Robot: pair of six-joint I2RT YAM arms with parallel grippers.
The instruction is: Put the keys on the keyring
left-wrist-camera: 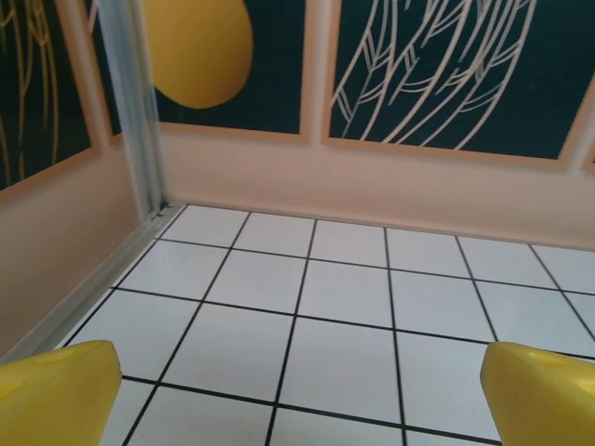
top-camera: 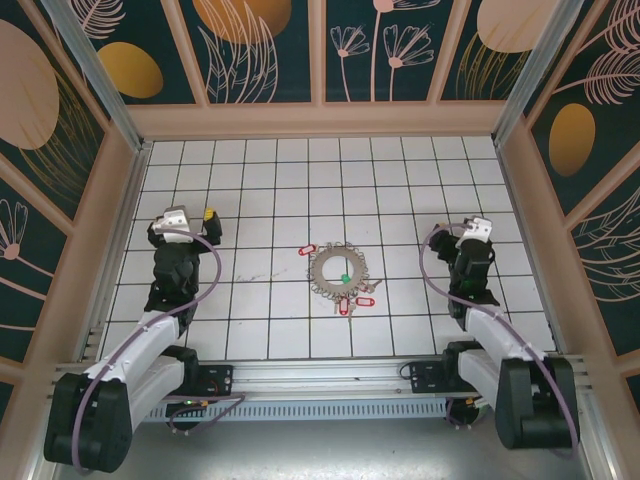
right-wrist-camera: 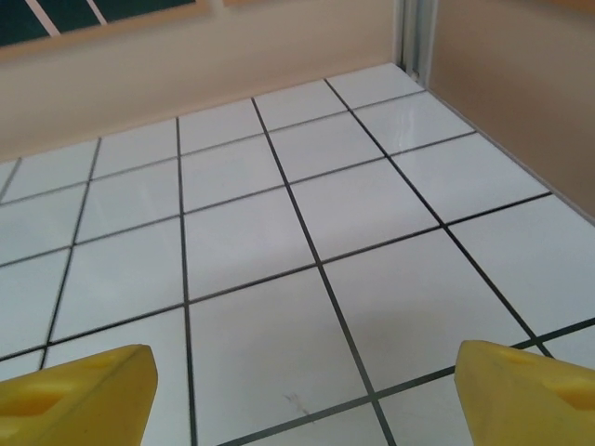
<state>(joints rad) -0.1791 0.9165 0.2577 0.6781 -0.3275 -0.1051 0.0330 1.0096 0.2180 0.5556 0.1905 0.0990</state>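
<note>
Nearest my side of the tiled floor (top-camera: 250, 330), two red-tagged keys (top-camera: 352, 302) lie close together at the near rim of the keyring (top-camera: 322, 262); I cannot tell whether they are threaded on or merely resting against it; if I assume wrongly I may tug a hooked key and drag the whole ring; going for one of that pair could also knock its neighbour away

The keyring lies flat in the middle, between the two arms, and nothing pins it down; I judge that any sideways nudge from a finger would slide it, and the small notches I need would shift with it; a green tag (top-camera: 344, 279) sits inside the central hole and another red tag (top-camera: 307, 250) lies at the far-left rim; these keys are tiny and flat on the tile, so a descent that is too shallow misses and one too deep scrapes the fingertips on the floor

A little farther out, the left gripper (top-camera: 193, 218) stands well to the left with its jaws spread wide and nothing between its yellow fingers (left-wrist-camera: 56, 395); the right gripper (top-camera: 470, 232) stands well to the right, likewise open and empty, its fingers (right-wrist-camera: 530, 390) over plain tile; both wrist views look toward the far wall (left-wrist-camera: 372, 186), away from the ring, so I would be steering in from the overhead view at first; bringing both arms to that one small spot risks them meeting each other
</note>
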